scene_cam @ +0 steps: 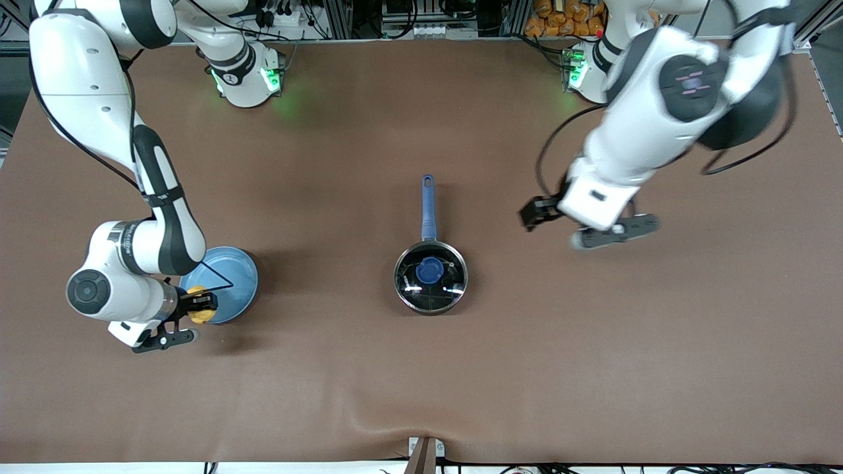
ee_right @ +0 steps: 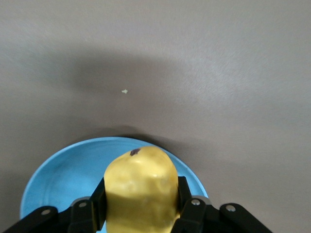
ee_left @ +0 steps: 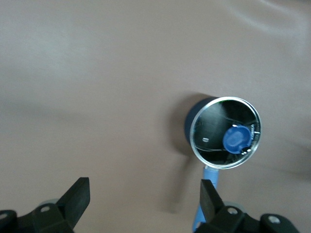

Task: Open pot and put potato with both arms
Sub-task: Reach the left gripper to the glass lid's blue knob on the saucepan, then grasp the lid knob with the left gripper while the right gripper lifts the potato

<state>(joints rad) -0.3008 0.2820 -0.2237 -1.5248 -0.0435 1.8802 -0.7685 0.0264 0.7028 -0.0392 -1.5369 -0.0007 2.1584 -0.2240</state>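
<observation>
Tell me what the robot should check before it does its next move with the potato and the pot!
1. Potato held firmly: ok. The right gripper is shut on the potato, over the blue plate.
2. Potato clear of the plate: ok. It is above the plate, but I cannot tell how high.
3. Pot open: not ok. The glass lid sits on the pot.
4. Left gripper ready for the lid: ok. The left gripper is open, with nothing in it.
5. Left gripper over the lid's blue knob: not ok. It is over the table, toward the left arm's end.
6. Path from plate to pot: ok, bare table between them.
</observation>
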